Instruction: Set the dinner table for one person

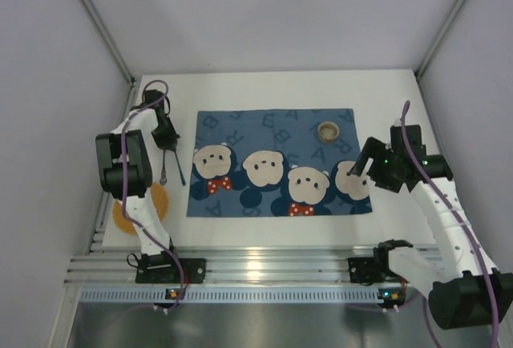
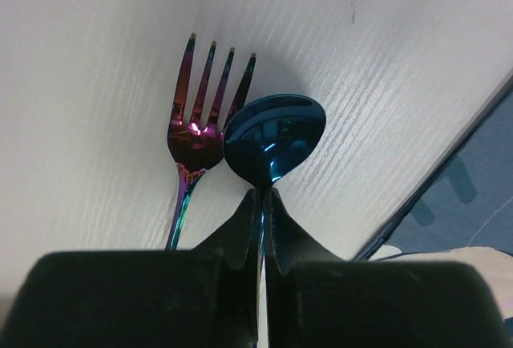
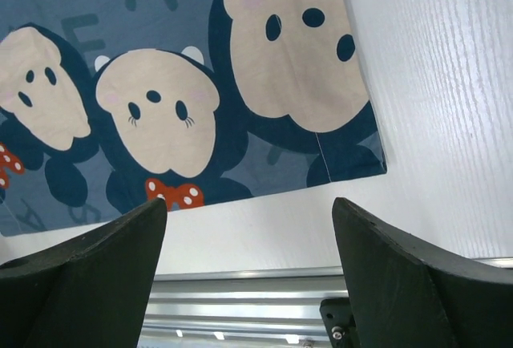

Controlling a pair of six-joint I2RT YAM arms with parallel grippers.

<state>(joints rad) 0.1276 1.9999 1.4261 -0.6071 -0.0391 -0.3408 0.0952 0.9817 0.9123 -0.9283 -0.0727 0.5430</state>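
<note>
1. Where two robot arms are bolted at its near edge, the dinner table spreads wide: a flat, matte white rectangle with faint grain.
2. Flat on its middle lies a placemat, a dark-blue cloth rectangle printed with cartoon mouse faces and letters.
3. A round orange plate lies by the left arm's base, partly hidden.
4. The right claw holds its black fingers wide apart, empty, above the placemat's near right corner.
5. The left claw is pinched on the neck of a spoon with a glossy blue oval bowl, left of the placemat.
6. Just beside it lies a fork, four-tined, iridescent purple metal.
7. A small round tan cup sits on the placemat's far right part.
</note>
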